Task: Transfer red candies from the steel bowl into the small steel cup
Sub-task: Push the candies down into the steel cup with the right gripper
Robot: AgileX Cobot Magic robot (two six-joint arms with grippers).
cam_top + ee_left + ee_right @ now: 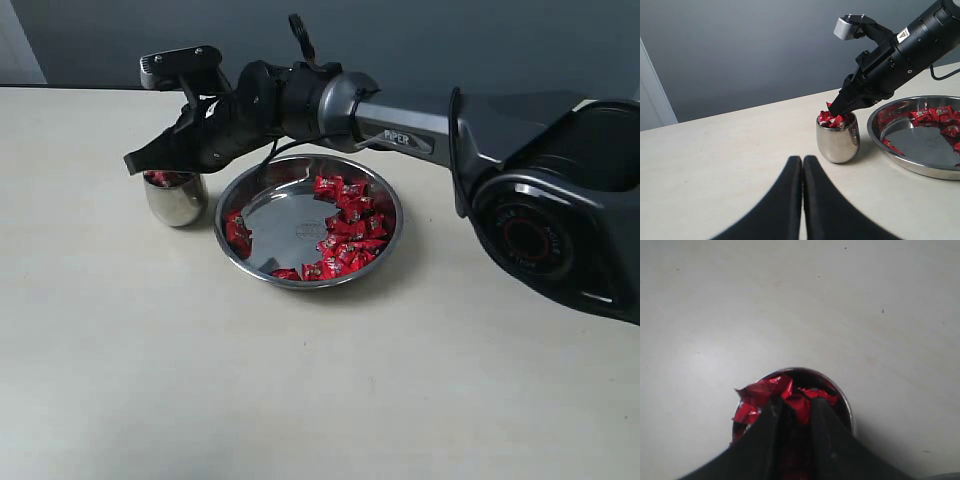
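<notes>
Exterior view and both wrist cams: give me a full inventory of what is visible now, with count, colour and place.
red candies: many, red; most in the bowl's right half, the rest heaped in the cup
steel bowl: one, silver; mid-table
small steel cup: one, silver; just left of the bowl
table: one, cream
wall: grey, behind
right gripper: black; tips at the cup's mouth, pinching a candy
left gripper: black; shut, apart from the cup

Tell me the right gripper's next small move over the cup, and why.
Probably open the right gripper and let go. Its tips sit at the mouth of the small steel cup, and a red candy seems pinched between them. The cup looks heaped to the brim, so release low.
</notes>
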